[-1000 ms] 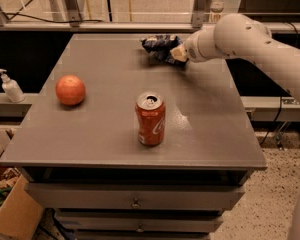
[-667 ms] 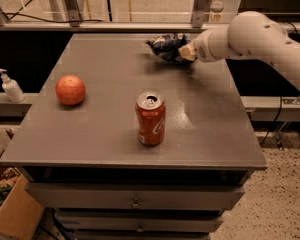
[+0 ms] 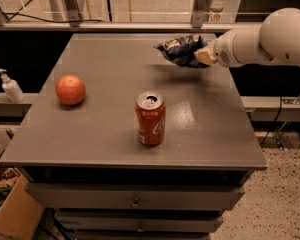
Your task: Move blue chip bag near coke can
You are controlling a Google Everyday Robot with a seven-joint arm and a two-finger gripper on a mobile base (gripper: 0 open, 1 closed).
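Observation:
The blue chip bag (image 3: 183, 50), dark-blue crinkled foil with white patches, hangs in the air above the far right part of the grey table (image 3: 110, 134). My gripper (image 3: 202, 55) is shut on the bag's right end, coming in from the right on a white arm. The bag casts a shadow on the tabletop below it. The coke can (image 3: 150, 118), red with a white script logo and silver top, stands upright near the middle front of the table, well below and left of the bag.
A round orange-red fruit (image 3: 70, 90) sits on the table's left side. A white pump bottle (image 3: 10, 86) stands on a ledge to the left. Drawers lie under the tabletop, and a cardboard box (image 3: 12, 219) sits on the floor at lower left.
My gripper has lifted the blue chip bag off the table's far edge and carried it slightly right and toward the front. The can and fruit have not moved.

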